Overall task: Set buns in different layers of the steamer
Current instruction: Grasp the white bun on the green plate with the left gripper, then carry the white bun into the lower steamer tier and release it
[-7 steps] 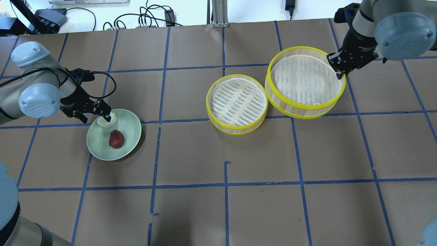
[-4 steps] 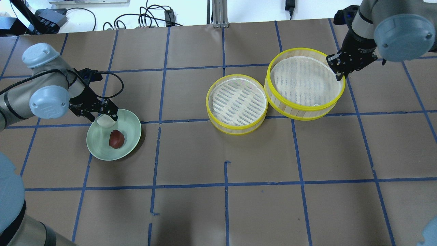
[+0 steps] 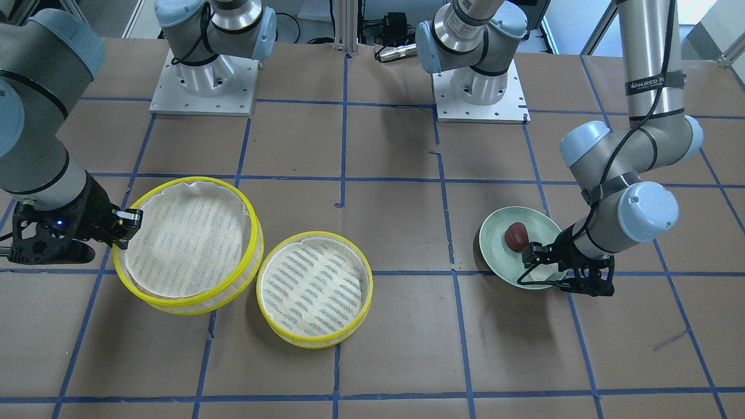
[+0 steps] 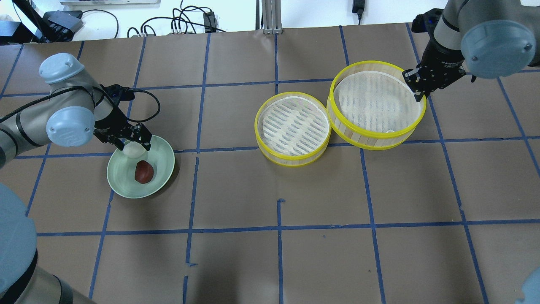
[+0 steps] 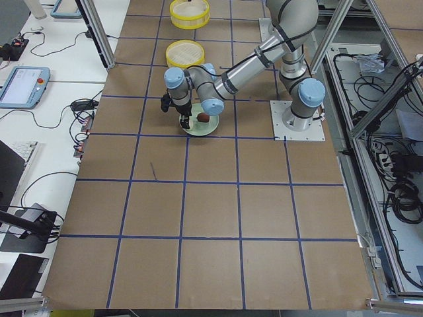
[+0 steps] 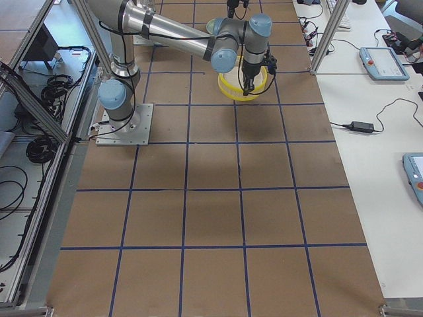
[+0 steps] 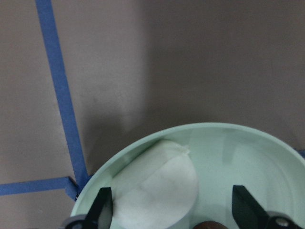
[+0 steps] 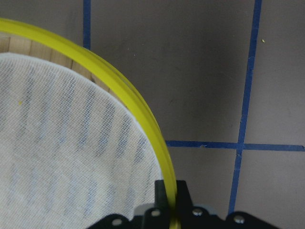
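**A:** Left claw [image 7: 172, 210] first. It's spread wide and hanging low over the plate [image 7: 248, 148]. One of its fingers [image 7: 102, 210] is right up against the white bun [image 7: 157, 191], and the other stands clear of it. Nothing is squeezed yet.

**B:** Where's that bun sitting?

**A:** It's on the plate, against the rim on the side away from the robot. The red-brown bun [image 4: 144, 172] lies just beside it, nearer the plate's middle.

**B:** How will the white one handle?

**A:** Light, I'd say, and probably a bit squashy, with a smooth rounded skin. I'd take it low, across its widest part, and close gently. A pinch high on the dome could squirt it out sideways.

**B:** And the right claw?

**A:** The right claw [image 8: 169, 198] is clamped on the yellow rim of the held tray [image 8: 57, 143], with one finger inside the wall and one outside. That thin, stiff rim is the sensible handle. The tray looks light, though it could tip when held at one edge.

**B:** Where is it from the plate?

**A:** Well apart, off to the robot's right. The free tray [image 4: 292, 126] stands between it and the plate, and the held tray is up in the air, clear of the free one. Neither tray has a bun in it.
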Robot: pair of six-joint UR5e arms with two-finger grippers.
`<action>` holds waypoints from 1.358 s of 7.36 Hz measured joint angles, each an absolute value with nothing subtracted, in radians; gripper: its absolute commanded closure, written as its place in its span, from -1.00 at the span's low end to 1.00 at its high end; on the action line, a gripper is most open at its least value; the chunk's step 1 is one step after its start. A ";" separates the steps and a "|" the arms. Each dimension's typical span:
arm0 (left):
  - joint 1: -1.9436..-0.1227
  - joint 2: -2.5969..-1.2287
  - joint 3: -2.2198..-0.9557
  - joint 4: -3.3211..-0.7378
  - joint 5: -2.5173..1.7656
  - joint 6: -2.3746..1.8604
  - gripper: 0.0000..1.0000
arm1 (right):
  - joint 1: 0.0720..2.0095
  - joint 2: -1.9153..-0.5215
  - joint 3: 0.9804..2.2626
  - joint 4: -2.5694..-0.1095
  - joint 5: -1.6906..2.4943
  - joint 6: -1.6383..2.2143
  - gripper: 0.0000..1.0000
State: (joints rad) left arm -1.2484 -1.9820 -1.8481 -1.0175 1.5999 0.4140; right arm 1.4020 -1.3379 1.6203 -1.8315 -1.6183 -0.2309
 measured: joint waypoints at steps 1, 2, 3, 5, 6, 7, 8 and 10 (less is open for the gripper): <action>-1.249 -1.984 -1.848 -1.017 1.623 0.414 0.30 | 1.402 -1.339 1.620 -1.832 -1.618 -0.231 0.86; -1.249 -1.984 -1.848 -1.017 1.631 0.413 0.50 | 1.402 -1.339 1.620 -1.832 -1.618 -0.232 0.86; -1.249 -1.983 -1.847 -1.017 1.634 0.410 0.61 | 1.402 -1.339 1.620 -1.832 -1.618 -0.232 0.85; -1.251 -1.977 -1.840 -1.017 1.634 0.408 0.64 | 1.401 -1.341 1.615 -1.832 -1.620 -0.233 0.85; -1.258 -1.965 -1.835 -1.014 1.632 0.400 0.64 | 1.401 -1.348 1.611 -1.830 -1.621 -0.234 0.84; -1.280 -1.950 -1.821 -1.016 1.631 0.369 0.64 | 1.399 -1.371 1.608 -1.823 -1.623 -0.234 0.83; -1.317 -1.937 -1.793 -1.028 1.622 0.308 0.64 | 1.397 -1.400 1.606 -1.804 -1.628 -0.235 0.83; -1.440 -1.929 -1.722 -1.040 1.481 0.018 0.64 | 1.394 -1.439 1.606 -1.773 -1.640 -0.244 0.82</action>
State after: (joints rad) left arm -1.4400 -1.9289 -1.7222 -1.0403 1.4805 0.0185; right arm 1.3937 -1.4393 1.6061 -1.7729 -1.6401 -0.2444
